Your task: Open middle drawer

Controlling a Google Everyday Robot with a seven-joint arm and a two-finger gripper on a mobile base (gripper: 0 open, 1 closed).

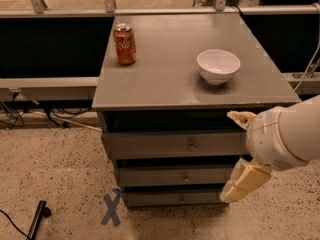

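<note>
The grey cabinet has three stacked drawers, all closed. The middle drawer (165,176) is the second one, with a small round metal knob (186,179) at its centre. The top drawer (170,145) is above it and the lowest drawer (165,198) below it. My gripper (240,151) is in front of the right end of the drawer fronts, open and empty. One finger (241,118) is level with the top drawer's upper edge. The other finger (246,183) is level with the middle drawer's right end. The gripper is to the right of the knob and apart from it.
On the cabinet top (170,79) stand a red cola can (125,44) at the back left and a white bowl (218,66) at the right. A blue X (112,210) is taped on the speckled floor. A black object (37,219) lies at the lower left.
</note>
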